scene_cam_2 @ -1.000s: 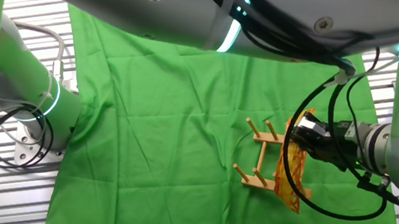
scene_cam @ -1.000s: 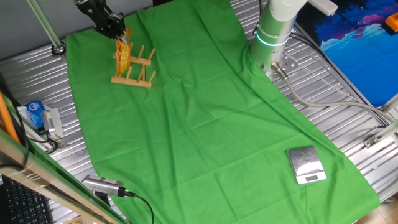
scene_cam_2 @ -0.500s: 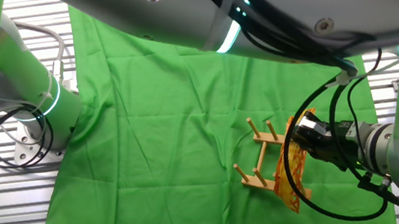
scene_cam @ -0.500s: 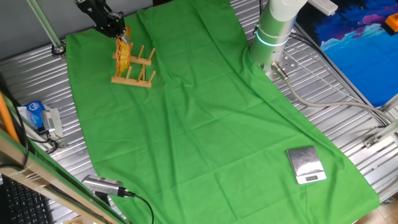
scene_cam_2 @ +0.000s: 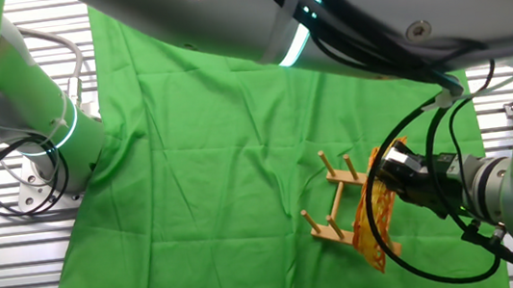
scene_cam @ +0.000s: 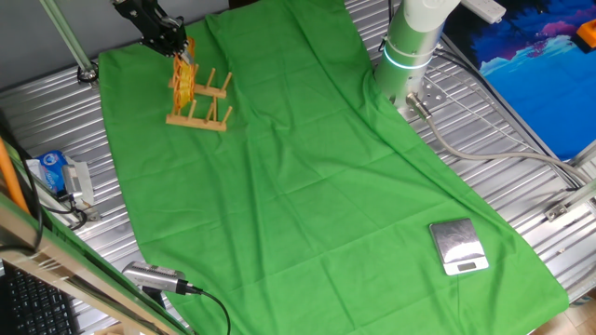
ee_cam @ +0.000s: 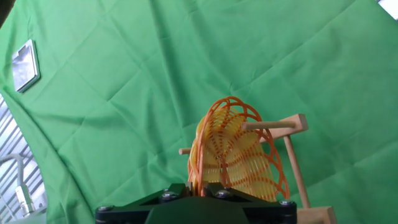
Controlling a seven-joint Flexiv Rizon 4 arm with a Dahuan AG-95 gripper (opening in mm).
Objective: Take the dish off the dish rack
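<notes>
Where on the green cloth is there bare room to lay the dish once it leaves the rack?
The widest bare patch of green cloth runs between the dish rack and the small scale. It is crowded only at the rack, where the gripper meets the dish.

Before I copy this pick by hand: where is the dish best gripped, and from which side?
Grip the dish by its upper rim, coming from above. It stands on edge between the pegs of the dish rack, so only the thin top edge is free, where the gripper sits now.
</notes>
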